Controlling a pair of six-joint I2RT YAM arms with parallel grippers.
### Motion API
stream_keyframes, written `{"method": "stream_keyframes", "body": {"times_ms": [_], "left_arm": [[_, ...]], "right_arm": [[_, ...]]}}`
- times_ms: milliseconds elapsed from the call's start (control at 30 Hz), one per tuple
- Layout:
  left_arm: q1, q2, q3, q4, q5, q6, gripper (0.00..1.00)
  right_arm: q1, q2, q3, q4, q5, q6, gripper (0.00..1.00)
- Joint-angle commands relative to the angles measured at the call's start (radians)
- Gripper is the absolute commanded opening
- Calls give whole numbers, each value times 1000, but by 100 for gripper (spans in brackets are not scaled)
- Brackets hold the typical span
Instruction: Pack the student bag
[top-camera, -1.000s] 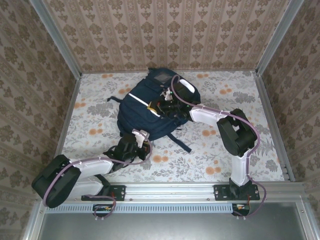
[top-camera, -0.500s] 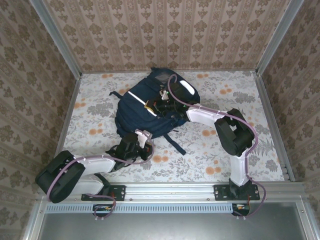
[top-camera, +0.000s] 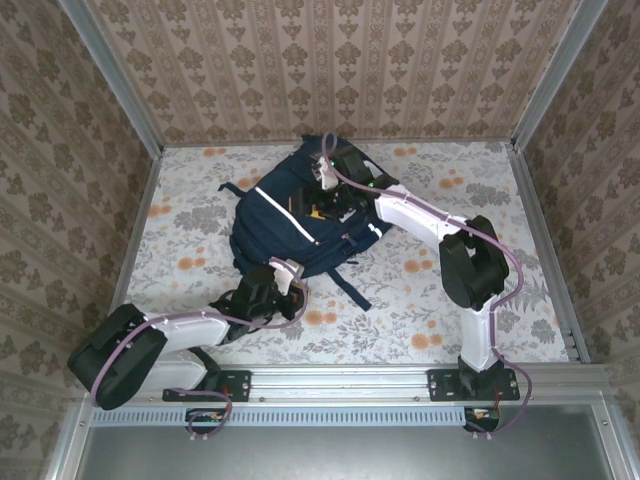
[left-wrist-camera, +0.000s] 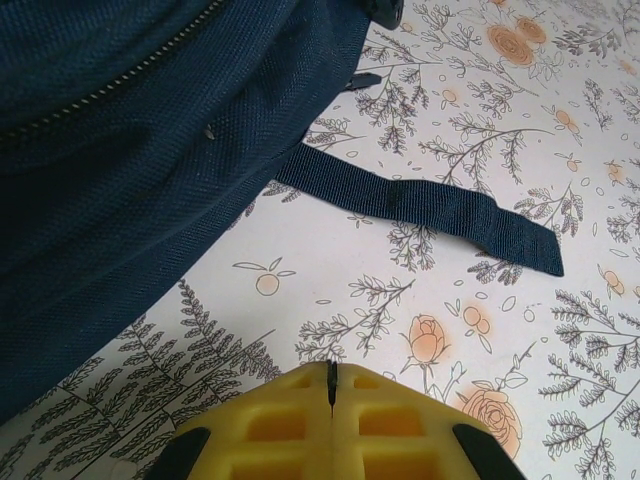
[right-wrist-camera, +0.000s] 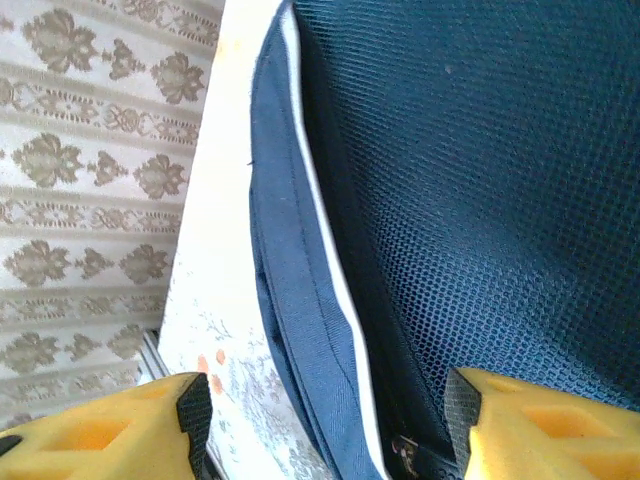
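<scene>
Left arm: it lies low along the near left part of the desk (top-camera: 450, 300) and points toward the middle.
Left tool (left-wrist-camera: 330, 385): its yellow fingers are pressed together with only a thin seam between them and nothing held. It sits just off the near side of the student bag (top-camera: 295, 225).
Strap (left-wrist-camera: 420, 205): a flat, dark blue strap runs out from under the bag and lies loose on the flowered desk ahead of the left tool.
Zip (left-wrist-camera: 110, 90): a closed line of teeth crosses the bag's navy fabric above and to the left of the left tool.
Student bag: it lies flat on the desk, from the middle toward the far edge and a little left of centre. A white stripe (top-camera: 285, 212) runs slantwise across it.
Right arm: it rises from the near right edge and bends left and away over the far right part of the bag.
Right tool (right-wrist-camera: 325, 430): its fingers (right-wrist-camera: 100, 425) stand wide apart and grip nothing. The bag's rim passes between them.
Rim detail: white piping (right-wrist-camera: 325, 250) edges a navy fold beside a dark mesh panel (right-wrist-camera: 500, 200).
Walls (top-camera: 350, 70): patterned paper stands behind the far edge of the desk.
</scene>
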Motion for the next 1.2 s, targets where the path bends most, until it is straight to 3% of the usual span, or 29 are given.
{"method": "stream_keyframes", "body": {"times_ms": [0, 100, 367, 600, 733, 967, 1167], "left_arm": [[9, -6, 0, -11, 5, 10, 0], [8, -5, 3, -5, 17, 11, 0], [7, 8, 16, -9, 27, 16, 0], [6, 20, 20, -3, 28, 8, 0], [2, 20, 15, 0, 22, 5, 0], [-6, 58, 29, 19, 21, 0, 0], [-13, 98, 46, 36, 24, 4, 0]], "right_arm": [[-11, 63, 67, -254, -69, -242, 65], [-13, 91, 64, -245, -150, -253, 65], [27, 172, 105, -269, -197, -258, 59], [61, 191, 96, -133, -230, -149, 16], [62, 164, 47, 12, -218, -16, 0], [49, 121, -77, 423, -140, 352, 0], [51, 132, -99, 557, -84, 501, 0]]}}
